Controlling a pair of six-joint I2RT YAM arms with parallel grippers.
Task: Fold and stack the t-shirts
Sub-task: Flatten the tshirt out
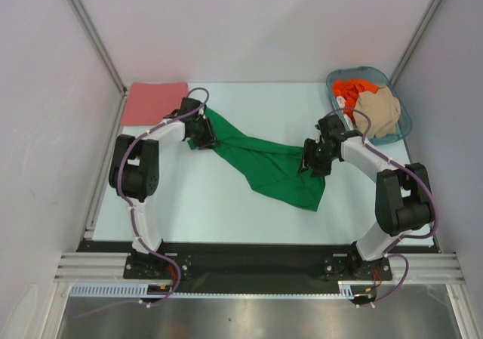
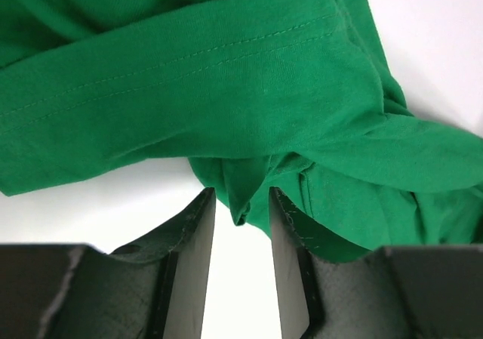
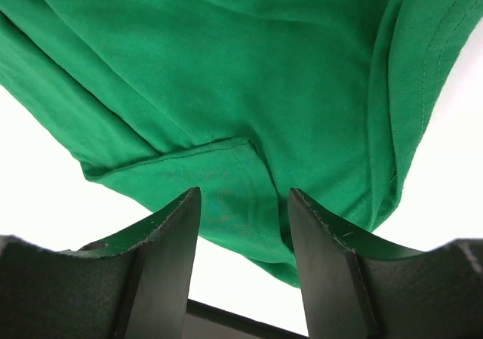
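Note:
A bright green t-shirt (image 1: 268, 165) lies bunched and twisted across the middle of the table. My left gripper (image 1: 205, 137) is at its far left end. In the left wrist view the jaws (image 2: 241, 195) stand apart, with a small fold of green cloth (image 2: 226, 90) hanging between the tips, not clamped. My right gripper (image 1: 311, 160) is at the shirt's right side. Its jaws (image 3: 245, 195) are open, with green cloth (image 3: 226, 67) and a hem corner between the tips. A salmon-pink shirt (image 1: 155, 101) lies folded at the back left. An orange-red shirt (image 1: 349, 92) and a beige shirt (image 1: 379, 112) lie in the basket.
The blue-grey plastic basket (image 1: 405, 111) stands at the back right, just behind my right arm. White walls with metal frame posts enclose the table on the left, back and right. A black rail runs along the near edge.

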